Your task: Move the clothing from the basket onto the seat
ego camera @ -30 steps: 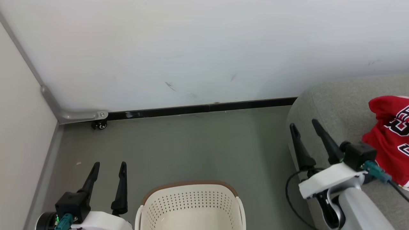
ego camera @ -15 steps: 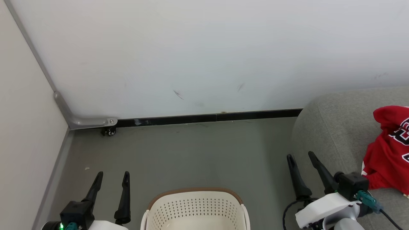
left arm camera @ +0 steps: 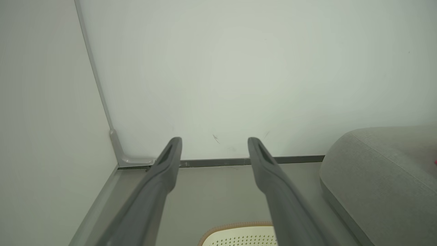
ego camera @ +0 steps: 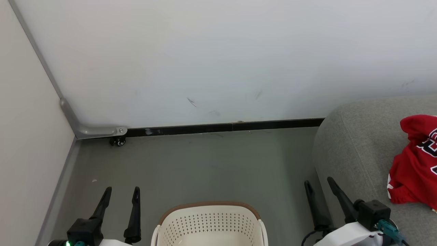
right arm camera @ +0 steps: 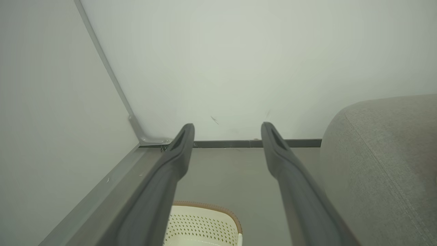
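Clothing (ego camera: 414, 171): a red heap lying on the seat (ego camera: 355, 147), clear of my fingers.
Basket (ego camera: 209, 220): on the floor (ego camera: 205, 164), between my two grippers.
Left gripper (ego camera: 123, 190): my fingers are spread wide and hold nothing.
Right gripper (ego camera: 318, 181): my fingers are wide and empty, just beside the seat's edge.

- White back wall (ego camera: 218, 58), evenly lit, with faint dark scuff marks (ego camera: 192, 101) low down.
- Cream side wall (ego camera: 20, 143) on the left.
- Grey metal corner strip (ego camera: 68, 114) along their joint.
- Black baseboard (ego camera: 222, 127) meeting the grey-green floor (ego camera: 205, 164).
- Small black caster (ego camera: 117, 141) beneath the strip's foot.
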